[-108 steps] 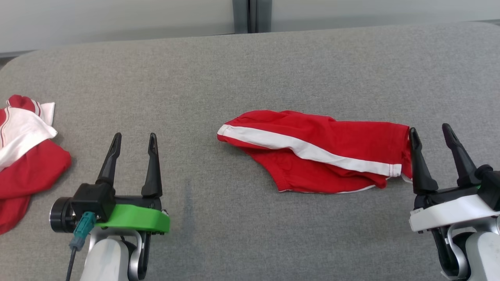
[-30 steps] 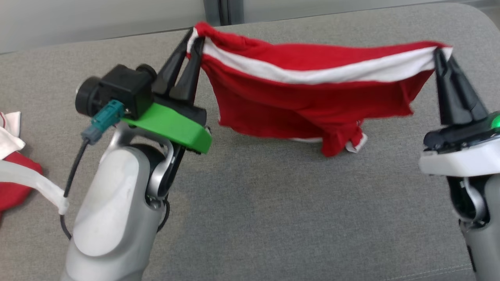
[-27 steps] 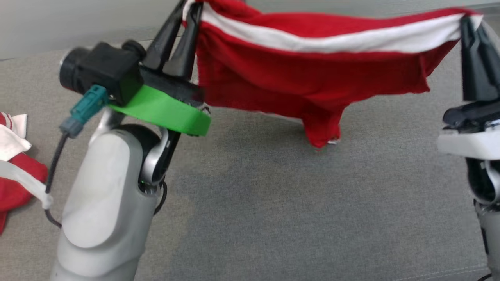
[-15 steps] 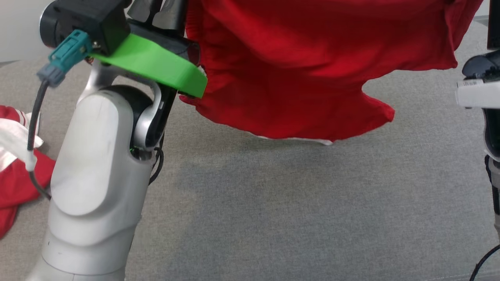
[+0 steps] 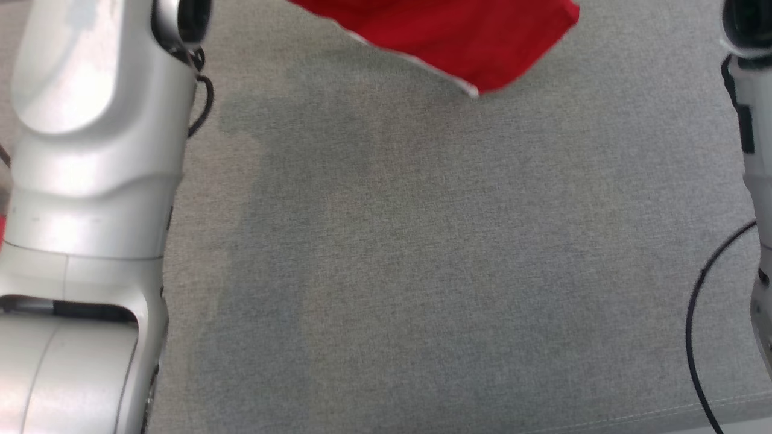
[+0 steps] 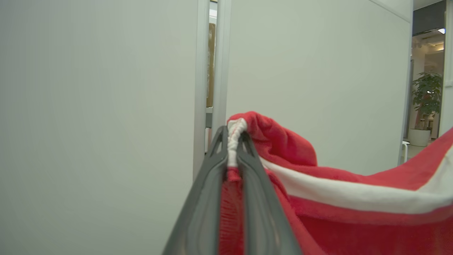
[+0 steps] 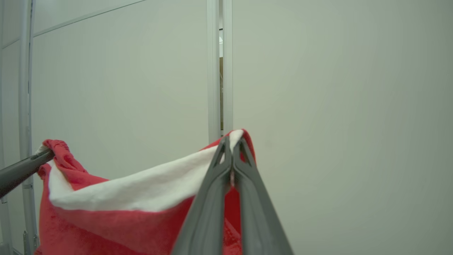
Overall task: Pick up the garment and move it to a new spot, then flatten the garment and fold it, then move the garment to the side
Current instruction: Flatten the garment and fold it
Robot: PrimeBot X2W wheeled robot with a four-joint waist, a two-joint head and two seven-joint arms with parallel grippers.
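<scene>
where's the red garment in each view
head view: red garment at top edge, hanging above the grey fabric surface.
left wrist view: lower right, pinched in the left claw.
right wrist view: lower left, pinched in the right claw.
shared landmark: its white stripe, both wrist views.

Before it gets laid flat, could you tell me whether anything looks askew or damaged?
Nothing damaged. The red cloth garment with a white stripe hangs lopsided: bunched in the left hand, pinched flat in the right hand, one lower corner dipping.
</scene>
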